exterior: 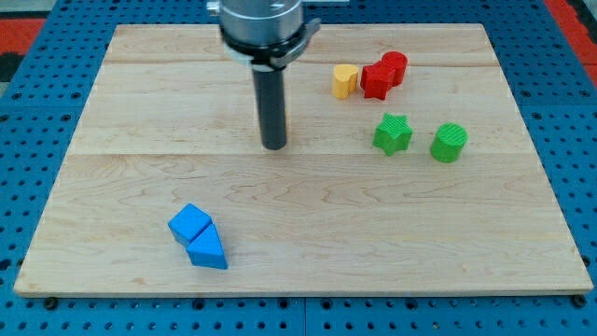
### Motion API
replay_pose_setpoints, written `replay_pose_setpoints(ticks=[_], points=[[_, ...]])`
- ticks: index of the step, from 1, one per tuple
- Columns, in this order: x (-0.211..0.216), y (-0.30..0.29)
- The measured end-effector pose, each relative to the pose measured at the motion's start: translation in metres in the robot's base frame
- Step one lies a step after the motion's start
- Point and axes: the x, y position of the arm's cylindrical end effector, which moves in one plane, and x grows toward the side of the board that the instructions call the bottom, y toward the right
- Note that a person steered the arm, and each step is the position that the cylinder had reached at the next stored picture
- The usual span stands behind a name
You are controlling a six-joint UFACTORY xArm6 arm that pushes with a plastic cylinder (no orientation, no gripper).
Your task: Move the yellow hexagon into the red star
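Nearest, at the view's bottom left: two blue blocks are sitting touching on the wooden counter. The blue cube is lying just up and left of the blue wedge. Nothing else is lying near them.

Mid-board: my tip is resting on the counter a little left of centre, well apart from the blue pair. The end effector is a plain dark rod with nothing to open or close, and it is holding nothing. The rod is standing upright, with its metal collar at the view's top edge.

The yellow hexagon is almost wholly hidden behind the rod. Only a thin yellow-orange sliver is showing at the rod's right edge, just above the tip. Its shape cannot be made out from this sliver, and I cannot tell whether it is touching the rod.

To the view's right, about level with the tip: the green star and the green cylinder are standing side by side, close but apart.

Farthest, upper right: a small yellow heart-like block is sitting just left of the red star, touching or nearly so. The red cylinder is pressing against the star's upper right. The sliver of the hexagon is lying well to the left of the red star and below it in the view.
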Motion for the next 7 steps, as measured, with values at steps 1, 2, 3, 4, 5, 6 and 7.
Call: replay_pose_setpoints(ticks=[1, 2, 3, 4, 5, 6, 7], points=[[-0.01, -0.04], [-0.015, -0.078], [-0.038, -0.047], [-0.041, 0.006], [-0.045, 0.056], [-0.054, 0.077], [-0.064, 0.068]])
